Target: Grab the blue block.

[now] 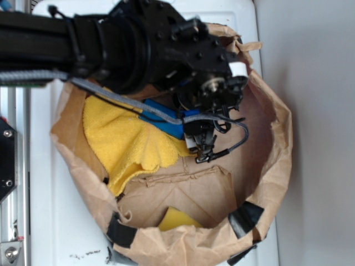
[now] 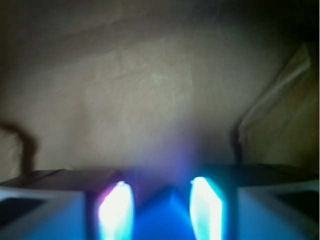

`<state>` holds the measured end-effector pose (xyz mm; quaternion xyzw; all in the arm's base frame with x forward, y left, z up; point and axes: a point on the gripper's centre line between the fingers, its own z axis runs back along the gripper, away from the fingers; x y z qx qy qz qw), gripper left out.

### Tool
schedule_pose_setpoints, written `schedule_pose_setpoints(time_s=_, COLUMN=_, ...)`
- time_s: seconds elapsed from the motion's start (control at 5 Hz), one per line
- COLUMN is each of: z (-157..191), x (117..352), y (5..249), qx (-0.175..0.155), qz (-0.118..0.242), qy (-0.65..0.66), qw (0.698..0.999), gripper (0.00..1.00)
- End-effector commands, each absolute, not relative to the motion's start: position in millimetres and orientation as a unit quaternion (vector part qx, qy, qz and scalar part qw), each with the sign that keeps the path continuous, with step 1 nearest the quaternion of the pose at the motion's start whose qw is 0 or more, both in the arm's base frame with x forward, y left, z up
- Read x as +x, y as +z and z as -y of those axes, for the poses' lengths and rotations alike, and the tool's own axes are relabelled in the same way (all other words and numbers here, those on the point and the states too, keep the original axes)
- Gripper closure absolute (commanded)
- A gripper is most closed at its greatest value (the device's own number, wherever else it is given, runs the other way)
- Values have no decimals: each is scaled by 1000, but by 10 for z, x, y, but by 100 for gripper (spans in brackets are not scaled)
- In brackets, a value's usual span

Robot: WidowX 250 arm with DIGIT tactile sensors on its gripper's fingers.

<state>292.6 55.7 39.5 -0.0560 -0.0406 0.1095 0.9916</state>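
In the exterior view the blue block (image 1: 164, 119) shows as a blue patch by the yellow cloth (image 1: 125, 138) inside a brown paper bag (image 1: 280, 144); the black arm covers much of it. My gripper (image 1: 199, 145) reaches down at the block's right end. The wrist view shows the blue block (image 2: 166, 220) filling the gap between my two bright fingers (image 2: 118, 210), one corner pointing forward. My gripper (image 2: 162, 200) is shut on the block. Blurred brown paper lies beyond.
The bag's crumpled walls ring the gripper on all sides, with folded paper flaps (image 1: 188, 191) on its floor. A second yellow item (image 1: 177, 220) peeks out near the bag's lower rim. Black tape pieces (image 1: 247, 217) sit on the rim. A metal rail (image 1: 14, 183) runs along the left.
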Motion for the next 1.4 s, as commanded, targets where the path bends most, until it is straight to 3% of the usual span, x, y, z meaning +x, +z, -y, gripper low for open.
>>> schedule_pose_setpoints(time_s=0.0, z=-753, x=2824, y=911, qx=-93, qz=76, qy=81, qw=989, gripper=0)
schedule_pose_setpoints(time_s=0.6, z=-611, x=2583, y=604, qx=-76, qz=64, qy=19, qw=995, gripper=0)
schedule_pose_setpoints(time_s=1.0, z=-578, x=2646, y=284, qx=-41, qz=70, qy=21, qw=996, gripper=0)
schedule_pose_setpoints(time_s=1.2, z=-578, x=2707, y=275, qx=-34, qz=71, qy=37, qw=996, gripper=100)
